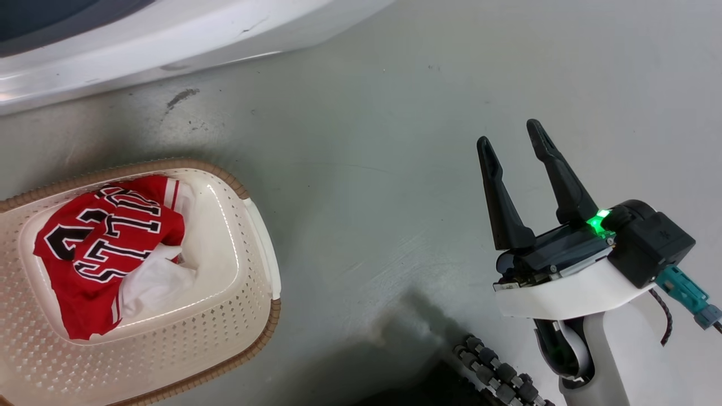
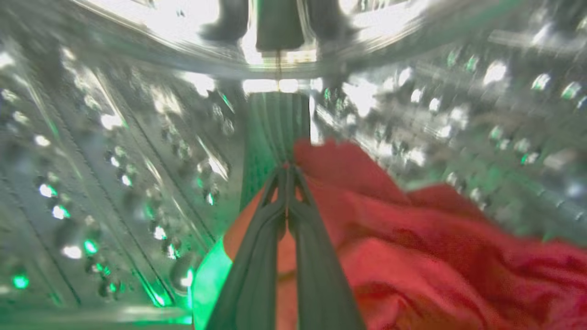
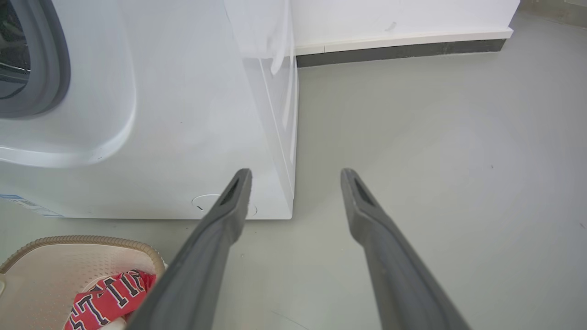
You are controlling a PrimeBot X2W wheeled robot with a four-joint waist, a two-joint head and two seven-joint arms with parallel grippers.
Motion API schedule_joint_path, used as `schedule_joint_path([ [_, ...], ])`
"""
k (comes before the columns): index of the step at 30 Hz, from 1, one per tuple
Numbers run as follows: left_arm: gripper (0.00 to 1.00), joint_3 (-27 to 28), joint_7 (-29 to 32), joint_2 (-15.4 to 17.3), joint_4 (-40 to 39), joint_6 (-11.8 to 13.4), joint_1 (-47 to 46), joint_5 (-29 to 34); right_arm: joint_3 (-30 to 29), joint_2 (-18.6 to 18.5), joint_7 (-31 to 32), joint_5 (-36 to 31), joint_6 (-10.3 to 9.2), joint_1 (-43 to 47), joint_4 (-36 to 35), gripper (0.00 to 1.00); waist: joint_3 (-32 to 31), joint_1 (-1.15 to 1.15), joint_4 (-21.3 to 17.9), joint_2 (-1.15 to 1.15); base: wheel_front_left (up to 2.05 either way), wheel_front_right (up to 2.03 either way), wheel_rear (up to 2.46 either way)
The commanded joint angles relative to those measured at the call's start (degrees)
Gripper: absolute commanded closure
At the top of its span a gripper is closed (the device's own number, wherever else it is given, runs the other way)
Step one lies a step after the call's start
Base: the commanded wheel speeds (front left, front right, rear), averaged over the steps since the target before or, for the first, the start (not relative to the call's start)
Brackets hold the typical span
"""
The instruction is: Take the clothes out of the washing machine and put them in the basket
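Inside the washing machine's perforated steel drum (image 2: 114, 160), my left gripper (image 2: 286, 172) is shut, its tips pinching the raised edge of a plain red garment (image 2: 412, 247) that lies across the drum's lower right. The cream basket (image 1: 225, 237) sits on the floor at the lower left and holds the red jersey (image 1: 107, 237) with black-and-white lettering. My right gripper (image 1: 510, 135) hovers open over bare floor, well right of the basket, with nothing between its fingers. In the right wrist view, that gripper (image 3: 296, 174) points past the white washing machine (image 3: 183, 114); the basket (image 3: 55, 266) and jersey (image 3: 110, 298) lie at the lower left.
The machine's white front (image 1: 169, 39) runs across the top left of the head view. A ribbed lifter (image 2: 275, 123) rises just beyond the left fingertips. Open grey floor (image 3: 435, 160) spreads to the right as far as a wall with a dark baseboard (image 3: 399, 48).
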Motion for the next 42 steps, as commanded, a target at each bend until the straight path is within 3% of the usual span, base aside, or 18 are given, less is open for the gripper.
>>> schedule_joint_path([
  [1, 1.0, 0.03, -1.15, 0.25, -0.62, 0.3, 1.29, -0.21, -0.19, 0.1, -0.22, -0.23, -0.04, -0.5, -0.18, 0.0, -0.37, 0.0, 0.23, 0.0, 0.0, 0.0, 0.0],
  [8, 1.0, 1.14, -13.55, -1.0, -5.38, 1.16, 7.9, -2.32, -1.84, 0.08, -0.22, -1.45, -0.04, -0.78, 0.59, 0.0, -4.32, 0.0, 1.75, 0.0, 0.0, 0.0, 0.0],
  [13, 1.0, 2.15, -22.03, -3.22, -5.43, 0.49, 14.67, -4.79, -3.14, 0.07, -0.22, -2.67, -0.04, 0.62, 1.76, 0.0, -9.65, 0.0, 3.49, 0.0, 0.0, 0.0, 0.0],
  [18, 1.0, 2.26, -26.84, -5.96, -3.77, -0.72, 20.17, -6.71, -4.51, 0.06, -0.2, -4.11, -0.04, 2.33, 3.47, 0.0, -15.14, 0.0, 5.6, 0.0, 0.0, 0.0, 0.0],
  [27, 1.0, 3.01, -29.48, -10.38, -2.27, -3.67, 28.87, -9.68, -7.37, 0.05, 0.21, -6.57, -0.04, 5.97, 6.29, 0.0, -25.1, 0.0, 10.16, 0.0, 0.0, 0.0, 0.0],
  [42, 1.0, 6.36, -29.48, -15.43, -18.38, -8.2, 46.99, -8.99, -11.79, 0.05, 4.1, -9.03, -0.04, 13.64, 4.06, 0.0, -39.94, 0.0, 16.28, 0.0, 0.0, 0.0, 0.0],
])
